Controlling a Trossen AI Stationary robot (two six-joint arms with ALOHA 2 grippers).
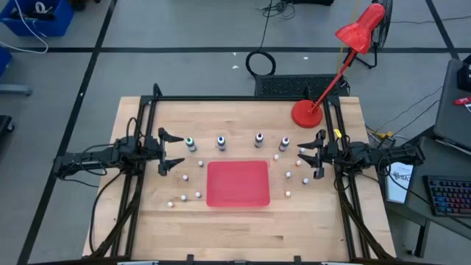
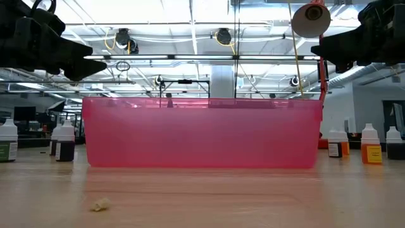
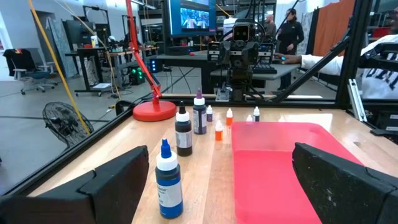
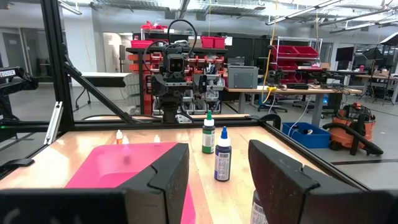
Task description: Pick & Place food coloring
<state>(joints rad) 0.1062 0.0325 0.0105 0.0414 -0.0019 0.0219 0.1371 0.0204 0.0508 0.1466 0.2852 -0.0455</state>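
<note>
The four food coloring bottles stand upright, long axes vertical and caps up, in a row across the table on the far side of the red tray (image 1: 238, 183). From the left gripper (image 1: 171, 151) outward the order is green-capped bottle (image 1: 190, 143), blue-capped bottle (image 1: 221, 143), grey-capped bottle (image 1: 259, 139) and reddish-purple-capped bottle (image 1: 284, 143), which stands nearest the right gripper (image 1: 312, 155). The bottles are apart from one another and from both grippers.

In the left wrist view the blue-capped bottle (image 3: 168, 180) is just ahead of the left fingers (image 3: 118, 180), with the grey-capped one (image 3: 183, 131) and the reddish-purple one (image 3: 199, 114) lined up beyond it. In the right wrist view the green-capped bottle (image 4: 208, 133) and the blue-capped one (image 4: 222, 154) show ahead between the right fingers (image 4: 163, 174).

Smaller dropper bottles are scattered around the tray on both sides, some with orange bodies (image 3: 219, 130). A red desk lamp (image 1: 307, 113) has its base on the far right corner of the table, behind the right gripper.

The left arm reaches in level from the left edge, its gripper pointing along the row with the jaws spread wide and empty. The right arm reaches in from the right edge, facing the left one, its jaws partly apart and holding nothing. Both hang above the tabletop, as the low view shows beside the tray (image 2: 202, 133)
</note>
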